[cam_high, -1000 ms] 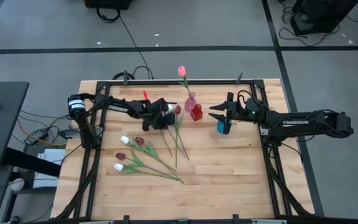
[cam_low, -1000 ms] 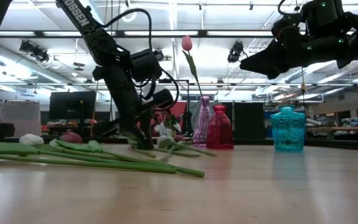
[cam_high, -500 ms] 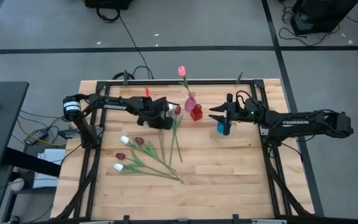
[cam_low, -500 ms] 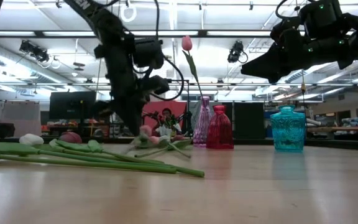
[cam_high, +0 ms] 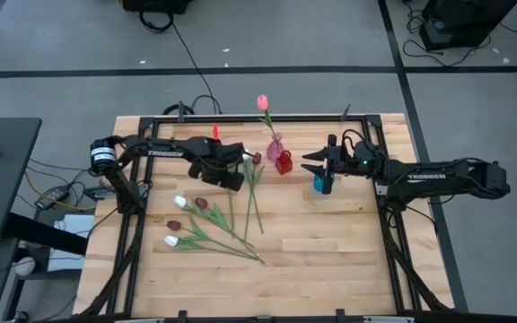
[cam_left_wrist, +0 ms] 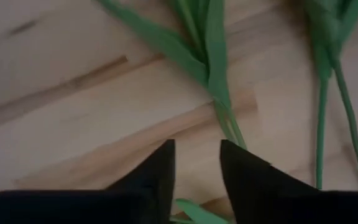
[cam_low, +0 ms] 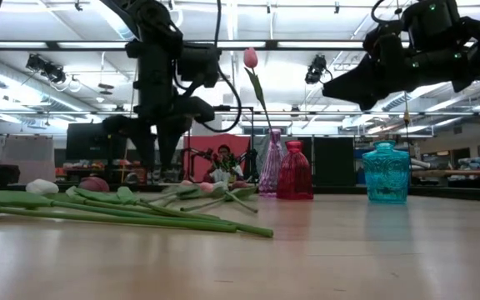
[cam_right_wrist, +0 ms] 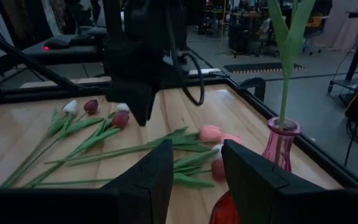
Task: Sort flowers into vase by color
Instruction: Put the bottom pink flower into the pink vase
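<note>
The left pincer (cam_high: 232,172) has been raised off the tabletop (cam_high: 330,233) and its fingers are now parted with nothing between them; in the left wrist view only bare wood and green stems (cam_left_wrist: 219,93) are seen past the two dark fingertips. A second ago the same pincer was pressed low among the stems with its fingers together, and half a second ago a bunch of stems appeared to be dragged with it, so a grasp seems to have been let go or lost, and no flower has been carried toward a vase in this pass. The loose flowers (cam_high: 209,220) are left lying flat on the left half of the tabletop, with pink and maroon heads (cam_low: 197,185) close under the left pincer and white and maroon heads further left. One pink tulip (cam_high: 262,102) is already stood in the pink vase (cam_high: 276,146) at the far middle, with the red vase (cam_high: 284,162) just beside it and the blue vase (cam_high: 319,184) to the right. The right pincer (cam_high: 317,166) is held unchanged above the blue vase, its fingers apart and empty.
</note>
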Motion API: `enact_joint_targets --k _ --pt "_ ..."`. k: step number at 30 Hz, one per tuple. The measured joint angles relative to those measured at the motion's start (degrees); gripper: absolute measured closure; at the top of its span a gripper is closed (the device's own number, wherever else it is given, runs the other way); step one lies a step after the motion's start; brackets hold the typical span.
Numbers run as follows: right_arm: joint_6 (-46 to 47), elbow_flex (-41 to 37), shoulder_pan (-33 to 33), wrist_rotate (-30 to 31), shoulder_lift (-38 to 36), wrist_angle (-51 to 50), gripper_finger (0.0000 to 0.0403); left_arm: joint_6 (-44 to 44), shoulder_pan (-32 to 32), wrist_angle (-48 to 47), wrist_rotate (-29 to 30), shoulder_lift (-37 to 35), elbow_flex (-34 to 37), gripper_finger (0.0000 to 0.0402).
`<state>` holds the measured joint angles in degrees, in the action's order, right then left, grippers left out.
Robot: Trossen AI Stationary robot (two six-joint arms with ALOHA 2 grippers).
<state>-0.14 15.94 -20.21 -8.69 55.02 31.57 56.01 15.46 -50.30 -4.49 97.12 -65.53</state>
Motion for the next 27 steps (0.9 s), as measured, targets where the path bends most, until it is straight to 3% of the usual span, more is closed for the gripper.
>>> enact_joint_targets --k 4,20,27 --pt "-0.31 0.0 -0.02 0.0 0.0 0.95 0.0252 3.85 -0.63 3.67 -0.48 0.0 1.69 0.0231" --pt "0.35 0.0 0.89 -1.78 -0.02 -0.21 0.0252 3.85 -1.55 10.21 0.23 6.47 2.24 0.0235" --pt "0.1 0.0 1.99 -1.01 -0.02 1.59 0.0252 -0.88 -1.06 10.2 3.37 6.71 2.24 0.0287"
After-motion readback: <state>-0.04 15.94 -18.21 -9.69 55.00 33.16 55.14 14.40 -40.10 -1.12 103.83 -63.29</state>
